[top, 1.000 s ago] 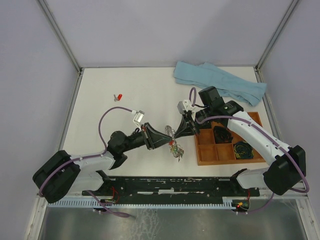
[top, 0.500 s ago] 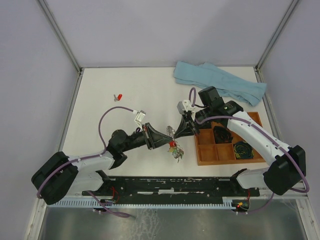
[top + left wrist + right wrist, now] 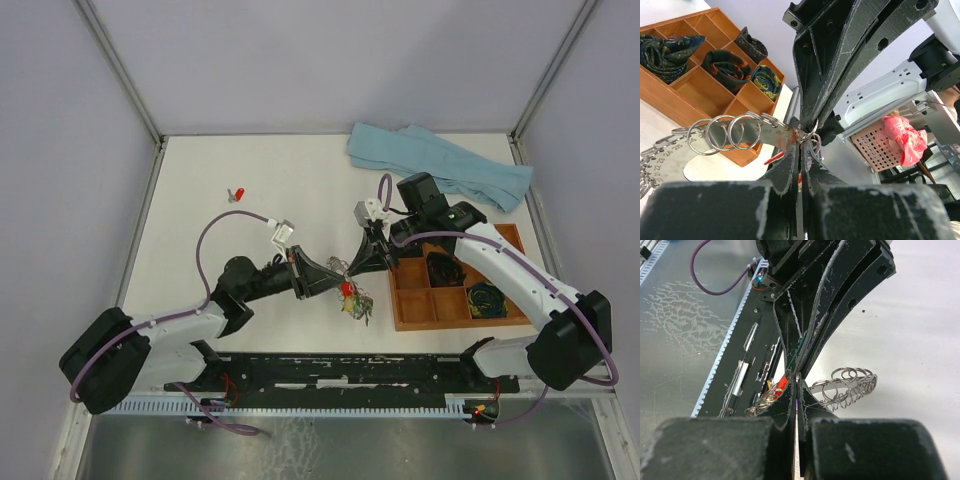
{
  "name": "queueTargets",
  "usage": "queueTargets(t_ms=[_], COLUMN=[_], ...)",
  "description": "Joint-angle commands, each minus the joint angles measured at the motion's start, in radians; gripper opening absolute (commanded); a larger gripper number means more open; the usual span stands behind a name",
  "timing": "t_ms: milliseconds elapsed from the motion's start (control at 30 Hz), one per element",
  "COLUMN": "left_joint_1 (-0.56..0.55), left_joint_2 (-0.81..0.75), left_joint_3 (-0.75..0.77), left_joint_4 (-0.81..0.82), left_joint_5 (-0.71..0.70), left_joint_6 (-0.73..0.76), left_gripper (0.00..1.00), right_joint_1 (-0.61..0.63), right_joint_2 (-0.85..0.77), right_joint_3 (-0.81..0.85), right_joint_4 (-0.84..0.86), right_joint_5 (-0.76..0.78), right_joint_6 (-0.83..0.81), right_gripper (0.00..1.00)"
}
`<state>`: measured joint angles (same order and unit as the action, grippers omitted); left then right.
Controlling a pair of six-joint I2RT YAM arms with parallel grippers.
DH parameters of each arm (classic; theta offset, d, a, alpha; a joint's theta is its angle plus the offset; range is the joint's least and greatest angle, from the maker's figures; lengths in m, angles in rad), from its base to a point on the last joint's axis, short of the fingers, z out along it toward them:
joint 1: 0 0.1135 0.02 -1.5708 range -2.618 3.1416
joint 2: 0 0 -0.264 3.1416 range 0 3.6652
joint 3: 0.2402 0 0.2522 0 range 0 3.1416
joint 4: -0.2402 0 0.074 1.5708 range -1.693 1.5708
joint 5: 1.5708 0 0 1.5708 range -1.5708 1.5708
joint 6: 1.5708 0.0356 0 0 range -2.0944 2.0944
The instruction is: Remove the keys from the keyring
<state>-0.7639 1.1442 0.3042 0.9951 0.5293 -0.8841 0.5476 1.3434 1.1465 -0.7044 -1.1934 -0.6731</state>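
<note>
Fingers: the left gripper (image 3: 331, 278) has its fingers (image 3: 782, 172) clenched almost shut on the edge of the silvery-grey metal keyring fringed with small wire loops (image 3: 735, 134). The right gripper (image 3: 364, 264) has its fingers (image 3: 812, 407) pinched closed on one small loop of the same keyring, tip to tip with the left pair.
Location: the keyring is held off the white table (image 3: 250, 160) between the two grippers, near the brown wooden compartment tray (image 3: 414, 306) and at its 9 o'clock.
Keys: a small red plastic-headed key (image 3: 347, 289) sits at the pinch, with more keys dangling toward 5 o'clock. Another small red key (image 3: 237, 194) lies on the table, well apart at 10 o'clock.
Axis: in the left wrist view the ring's band runs from the pinch toward 9 o'clock, sagging slightly. In the right wrist view it points toward 3 o'clock, close to level.
Step, judged: a key's loop is being worked off the ring.
Technique, judged: one pair should anchor the band firmly. The other should slide the loop along its coil with a small twist, not pull straight apart, since thin wire can slip from the pads.
</note>
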Motion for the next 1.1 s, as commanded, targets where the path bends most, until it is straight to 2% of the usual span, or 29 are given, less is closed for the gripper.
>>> queueTargets(t_ms=[0, 533, 733, 1067], left_joint_1=[0.006, 0.025, 0.030, 0.031], left_joint_2=[-0.004, 0.043, 0.063, 0.095], left_joint_3=[0.039, 0.031, 0.022, 0.028], left_joint_4=[-0.012, 0.059, 0.095, 0.150], left_joint_5=[0.033, 0.083, 0.094, 0.104], left_joint_6=[0.052, 0.011, -0.017, -0.044], left_gripper=[0.04, 0.03, 0.03, 0.13], right_joint_1=[-0.004, -0.005, -0.006, -0.006], right_joint_2=[-0.032, -0.031, -0.047, -0.039], right_joint_3=[-0.006, -0.039, -0.089, -0.108], right_joint_4=[0.103, 0.163, 0.325, 0.382], right_joint_5=[-0.074, -0.030, -0.022, -0.033], right_joint_6=[0.054, 0.089, 0.243, 0.294], right_gripper=[0.01, 0.01, 0.01, 0.01])
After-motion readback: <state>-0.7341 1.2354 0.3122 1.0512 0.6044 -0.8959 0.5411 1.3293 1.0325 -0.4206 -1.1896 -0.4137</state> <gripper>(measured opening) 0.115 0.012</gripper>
